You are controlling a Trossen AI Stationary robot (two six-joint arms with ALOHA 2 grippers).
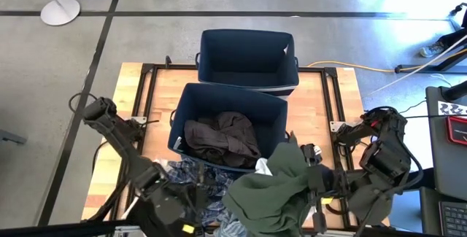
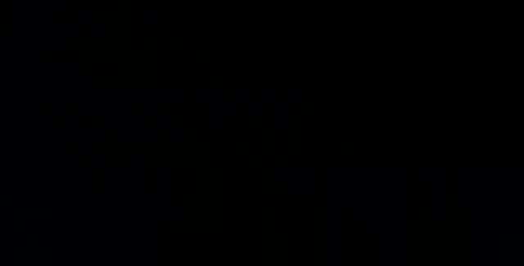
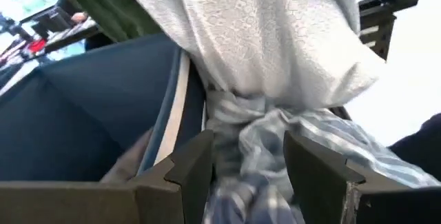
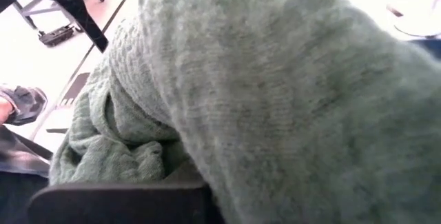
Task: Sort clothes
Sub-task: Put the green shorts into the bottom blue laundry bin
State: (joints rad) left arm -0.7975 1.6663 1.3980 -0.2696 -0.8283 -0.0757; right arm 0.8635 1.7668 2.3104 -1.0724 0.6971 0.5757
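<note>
An olive green knit garment [image 1: 271, 193] hangs bunched over the table's near edge, with my right gripper [image 1: 312, 173] shut on it. It fills the right wrist view [image 4: 275, 93]. To its left lie dark blue plaid clothes [image 1: 186, 173]. My left gripper [image 3: 248, 176] is part open around a pale grey-blue striped garment [image 3: 275, 141], and a white garment [image 3: 262, 38] hangs just beyond it. A brown-grey garment [image 1: 222, 138] lies in the near navy bin [image 1: 182, 109]. The low view is black. My left gripper has a gathered bunch of the striped garment [image 3: 241, 148] between its two part-open fingers [image 3: 196, 165], several layers thick. It comes at the bunch nearly level, beside the near bin's wall. My right gripper is shut on the olive green garment, which drapes over the fingers and hides the place of contact. The garment hangs below the gripper, lifted, folds slack.
A second navy bin [image 1: 248, 56] stands behind the near one, at the table's far edge. Bare wooden tabletop [image 1: 157, 91] shows left and right of the bins. A black stand [image 3: 379, 17] rises beyond the white garment.
</note>
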